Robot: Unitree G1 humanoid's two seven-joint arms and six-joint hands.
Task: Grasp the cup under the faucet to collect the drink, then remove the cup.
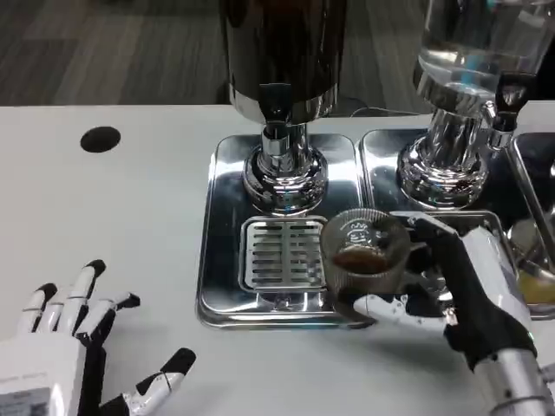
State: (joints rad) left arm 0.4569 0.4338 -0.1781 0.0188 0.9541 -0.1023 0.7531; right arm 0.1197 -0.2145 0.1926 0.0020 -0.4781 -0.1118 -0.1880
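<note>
Our right hand (473,299) holds the ribbed clear plastic cup (364,256), fingers clamped round its wall, thumb below, at the drip tray's (227,295) right edge, beside the slotted grate (282,254). We judge the cup light, thin-walled and easily crushed, its dark drink liable to slosh; a mid-wall hold looks safest. Our left hand (65,342) hovers above the table, fingers apart and empty.

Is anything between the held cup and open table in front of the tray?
Nothing visible. The right hand holds the cup, with some dark drink in it, at the tray's front right edge; the table just in front is bare.
</note>
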